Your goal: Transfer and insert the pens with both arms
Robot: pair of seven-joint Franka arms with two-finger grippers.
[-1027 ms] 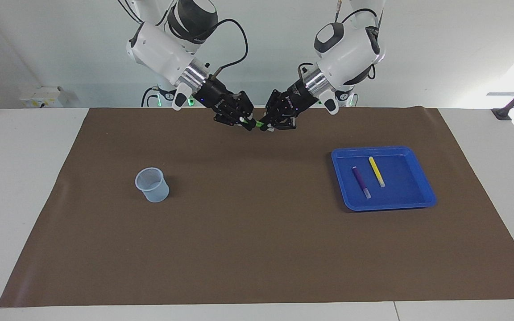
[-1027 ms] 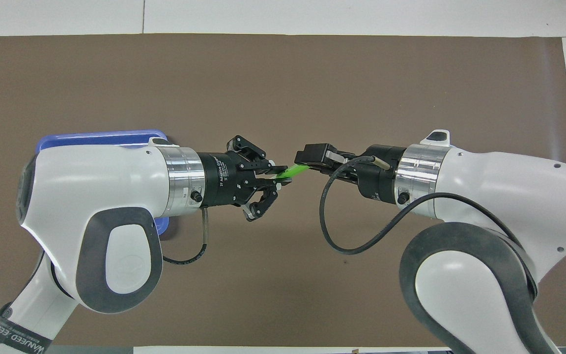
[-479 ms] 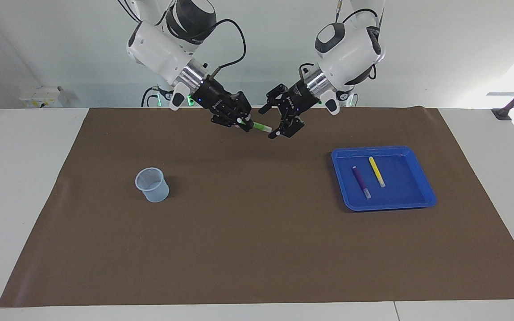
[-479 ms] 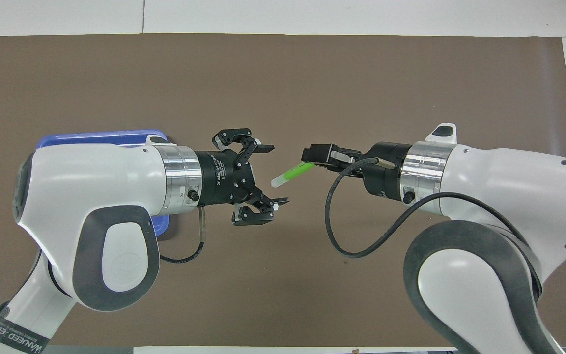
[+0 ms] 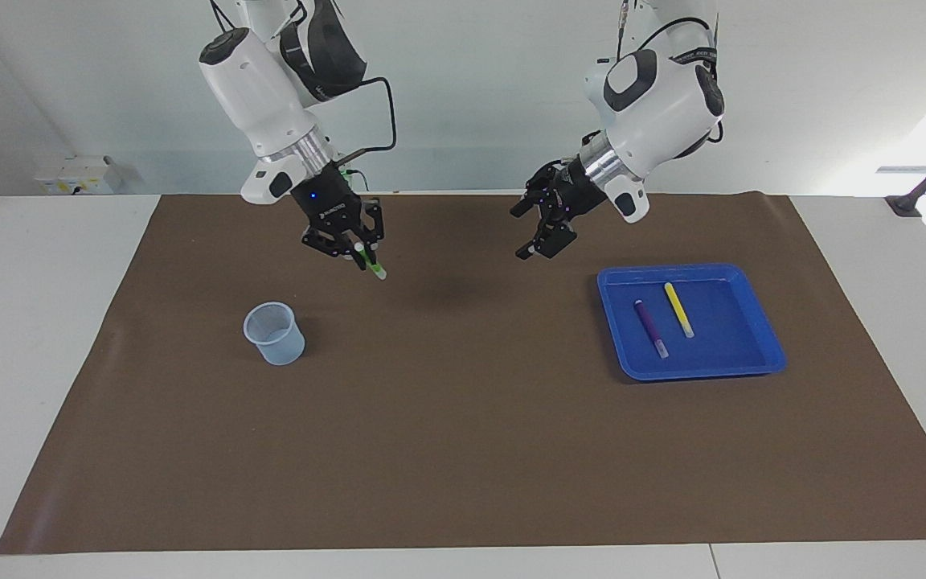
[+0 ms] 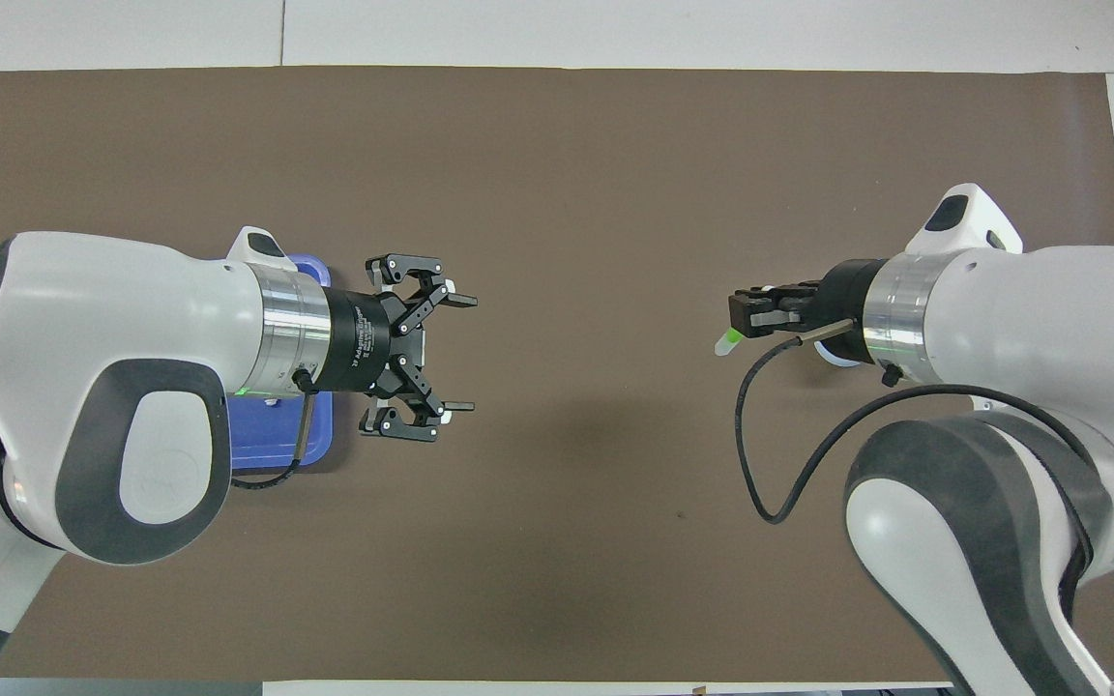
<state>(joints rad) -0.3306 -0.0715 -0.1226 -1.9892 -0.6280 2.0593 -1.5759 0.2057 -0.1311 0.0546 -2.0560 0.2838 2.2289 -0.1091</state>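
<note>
Right black two-finger gripper (image 5: 357, 256) clamped on slim green marker pen (image 5: 370, 264), upper left of frame, left black gripper (image 5: 542, 233) spread wide, empty, upper centre, purple pen (image 5: 650, 327) and yellow pen (image 5: 678, 309) in blue plastic tray (image 5: 760, 354), right of centre

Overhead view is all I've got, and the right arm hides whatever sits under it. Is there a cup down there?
Observer: Yes. A clear cup stands upright on the brown mat, with nothing in it.
Operator: Is the green pen over it yet?
Observer: No. The right claw holds the green pen tilted, pale end down, above bare mat to one side of the cup's mouth.
Operator: What's in the blue tray?
Observer: The purple pen and the yellow pen lie in the blue tray, side by side and apart.
</note>
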